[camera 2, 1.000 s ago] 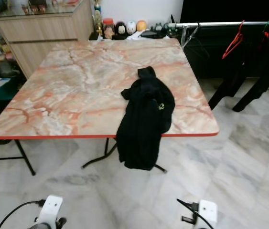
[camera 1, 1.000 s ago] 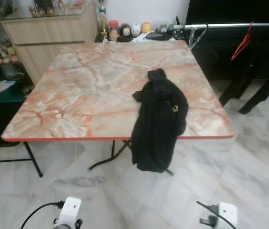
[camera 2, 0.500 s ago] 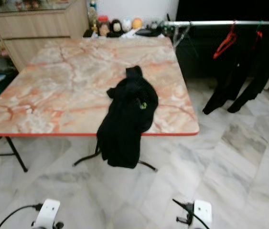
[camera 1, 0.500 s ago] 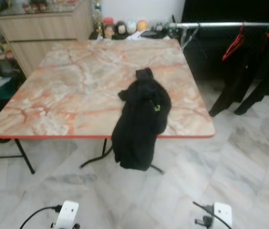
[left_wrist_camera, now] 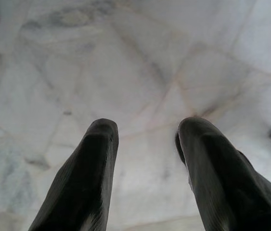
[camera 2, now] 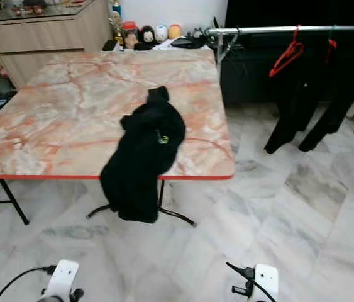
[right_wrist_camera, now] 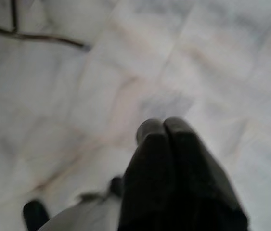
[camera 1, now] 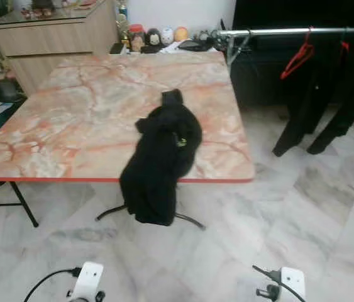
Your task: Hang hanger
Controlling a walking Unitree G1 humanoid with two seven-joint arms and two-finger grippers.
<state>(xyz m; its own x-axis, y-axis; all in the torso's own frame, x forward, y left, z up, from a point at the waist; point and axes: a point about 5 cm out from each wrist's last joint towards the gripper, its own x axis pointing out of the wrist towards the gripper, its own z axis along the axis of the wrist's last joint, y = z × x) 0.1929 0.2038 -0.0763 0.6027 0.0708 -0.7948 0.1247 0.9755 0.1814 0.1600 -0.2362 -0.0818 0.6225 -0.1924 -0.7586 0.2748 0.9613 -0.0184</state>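
While both arms hang idle, left gripper (left_wrist_camera: 145, 130) has 2 fingers spread over floor (left_wrist_camera: 140, 62); right gripper (right_wrist_camera: 162, 126) pinched empty; red hanger (camera 1: 297, 55) well beyond fingertips.

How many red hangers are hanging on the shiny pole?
2 that I can make out. One red hanger hangs free near the middle of the metal rail. The hook of a second red hanger shows further right, holding dark clothes. More may be hidden past the picture's edge.

One marble-patterned desk (camera 1: 70, 119), one crumpled black garment (camera 1: 158, 154), two red plastic hangers (camera 1: 296, 56), two hanging black garments (camera 1: 309, 94).
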